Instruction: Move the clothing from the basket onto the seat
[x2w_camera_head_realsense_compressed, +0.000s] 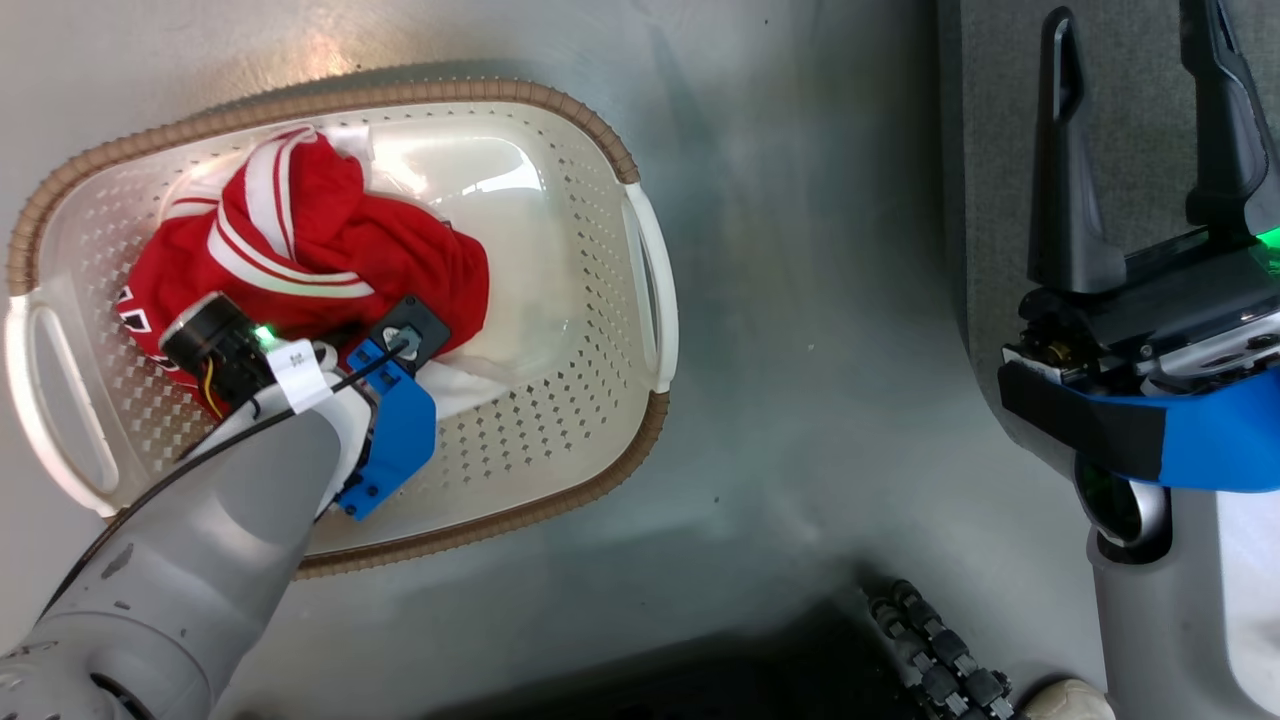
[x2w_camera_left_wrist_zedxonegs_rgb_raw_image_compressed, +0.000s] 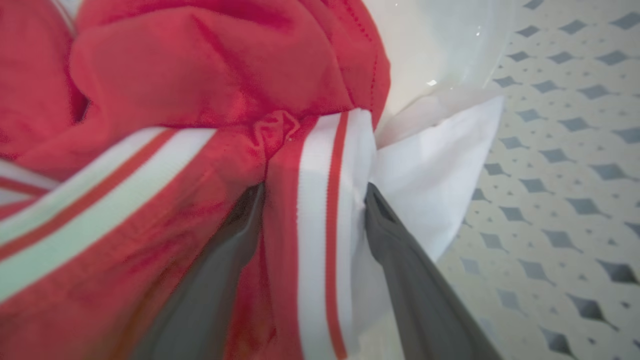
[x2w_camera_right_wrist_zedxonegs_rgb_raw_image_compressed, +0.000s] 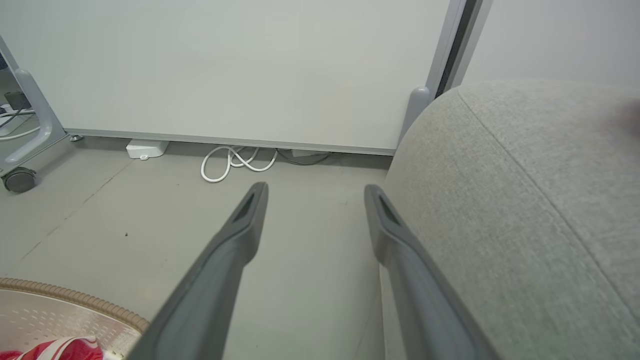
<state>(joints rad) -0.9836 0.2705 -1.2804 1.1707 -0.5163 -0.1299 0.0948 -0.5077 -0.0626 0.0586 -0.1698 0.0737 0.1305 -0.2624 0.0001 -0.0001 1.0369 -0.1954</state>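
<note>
Reaching down into the basket (x2w_camera_head_realsense_compressed: 400, 95) with my left tool (x2w_camera_left_wrist_zedxonegs_rgb_raw_image_compressed: 314, 190), I am pushing its two fingers down on either side of a fold of the clothing (x2w_camera_head_realsense_compressed: 330, 250). This tool is standing wide open and is not pinching anything yet. To do this well, I think I should be closing slowly around the thick striped fold, so I am lifting lots of cloth and not one thin edge. The clothing is lying in the basket as a soft, crumpled red heap with white stripes. The basket is hard cream plastic with little holes and a bumpy brown rim. My right tool (x2w_camera_right_wrist_zedxonegs_rgb_raw_image_compressed: 314, 190) is hanging wide open and empty beside the seat (x2w_camera_right_wrist_zedxonegs_rgb_raw_image_compressed: 525, 200), which is grey, rounded and woven.
</note>
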